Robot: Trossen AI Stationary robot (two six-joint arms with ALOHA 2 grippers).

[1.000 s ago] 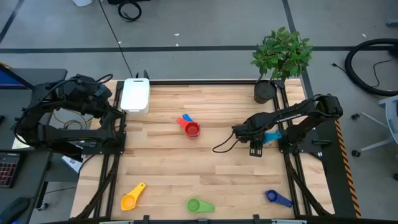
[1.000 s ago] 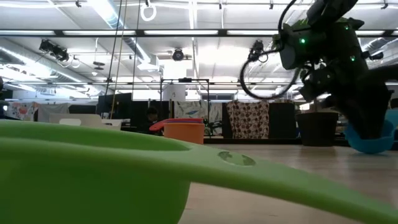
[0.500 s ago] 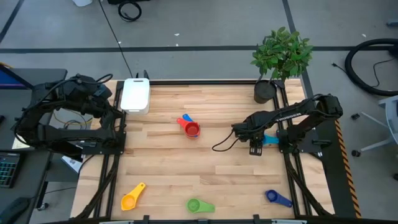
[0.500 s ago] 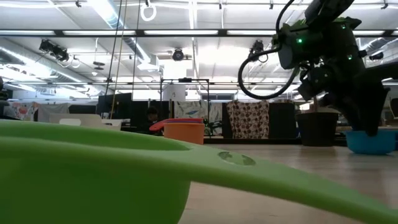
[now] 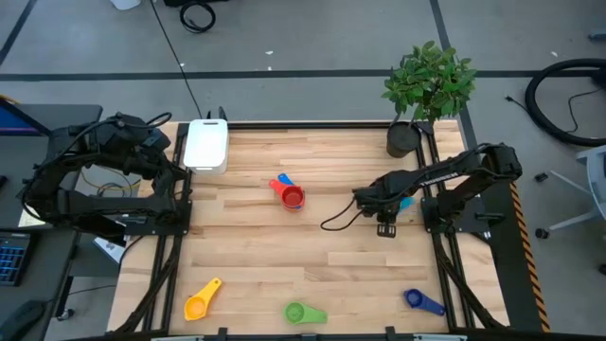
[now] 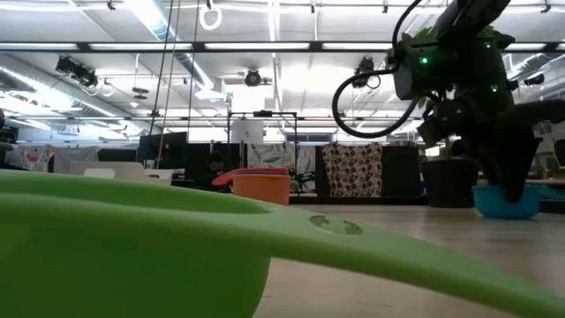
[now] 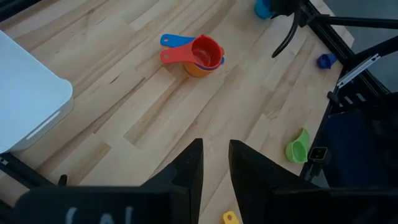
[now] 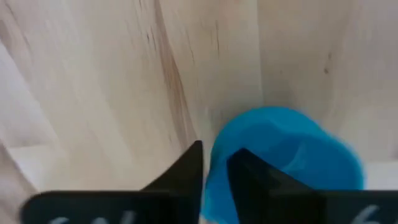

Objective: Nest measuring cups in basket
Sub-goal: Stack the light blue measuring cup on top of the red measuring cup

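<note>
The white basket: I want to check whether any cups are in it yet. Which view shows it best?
The high view: the basket shows whole from above, at the table's far left corner, with no cup visible on it. The left wrist view catches only one corner. The low view shows only part of it, and the right wrist view does not show it.

Looking like a robotics lab or open workshop hall: wooden surface [image 5: 312, 256] sitting on grey concrete floor [image 5: 312, 38], cables [image 5: 197, 15] lying around, ceiling strip lights [image 6: 265, 49] glowing over distant desks, potted plant [image 5: 428, 80] standing at one corner.
</note>
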